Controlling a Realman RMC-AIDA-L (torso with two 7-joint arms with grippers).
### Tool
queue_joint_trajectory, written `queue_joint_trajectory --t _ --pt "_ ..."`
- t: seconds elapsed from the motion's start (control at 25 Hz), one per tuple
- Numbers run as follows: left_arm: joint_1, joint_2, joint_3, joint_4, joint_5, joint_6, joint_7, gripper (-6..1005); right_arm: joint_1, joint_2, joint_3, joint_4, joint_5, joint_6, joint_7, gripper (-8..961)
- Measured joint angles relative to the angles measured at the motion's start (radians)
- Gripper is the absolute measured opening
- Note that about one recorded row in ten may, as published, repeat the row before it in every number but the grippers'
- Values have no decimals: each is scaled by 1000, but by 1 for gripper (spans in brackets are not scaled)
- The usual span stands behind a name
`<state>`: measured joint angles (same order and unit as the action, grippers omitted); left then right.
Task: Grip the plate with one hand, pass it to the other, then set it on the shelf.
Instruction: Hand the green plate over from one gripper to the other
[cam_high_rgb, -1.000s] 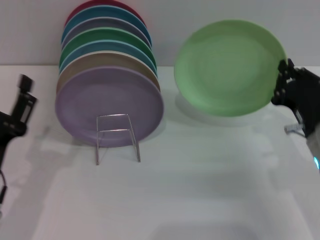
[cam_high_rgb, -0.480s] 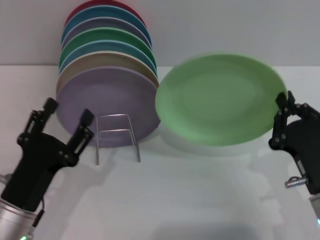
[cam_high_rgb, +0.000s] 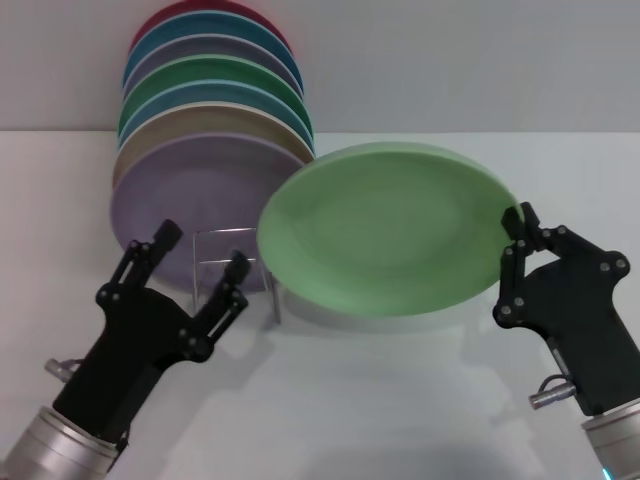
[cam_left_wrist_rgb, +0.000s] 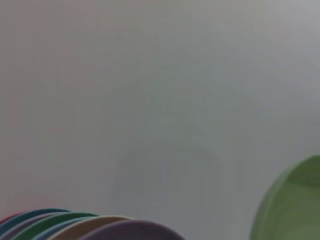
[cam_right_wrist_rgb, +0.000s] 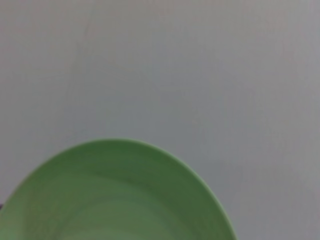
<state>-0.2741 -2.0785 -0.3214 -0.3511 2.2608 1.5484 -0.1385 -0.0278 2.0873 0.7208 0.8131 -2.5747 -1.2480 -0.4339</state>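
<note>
The right hand (cam_high_rgb: 512, 250) pinches only the rim of the plate (cam_high_rgb: 385, 245), so it may slip before the wide-open left hand (cam_high_rgb: 195, 270) beside it closes.

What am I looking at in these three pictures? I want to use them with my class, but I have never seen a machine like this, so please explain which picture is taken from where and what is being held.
This is a robot with two arms, each ending in a black two-fingered gripper. The wide picture comes from a camera on its head, looking down at a white table. The other two come from cameras on the wrists and show little more than plate edges against a plain wall.

The right gripper pinches the rim of a light green plate and holds it tilted in the air. The left gripper is open, near the plate's other edge but not touching it.

At the back, a row of coloured plates stands on edge in a wire rack, a lilac one in front.
</note>
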Motion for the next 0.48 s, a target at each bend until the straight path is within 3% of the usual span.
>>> queue_joint_trajectory --t 0.32,0.48 --pt "-13 0 17 -14 0 -38 10 805 5 3 -27 7 12 -1 -3 28" --pt "-19 0 20 -24 0 -66 10 805 17 4 -96 21 118 -9 -61 29"
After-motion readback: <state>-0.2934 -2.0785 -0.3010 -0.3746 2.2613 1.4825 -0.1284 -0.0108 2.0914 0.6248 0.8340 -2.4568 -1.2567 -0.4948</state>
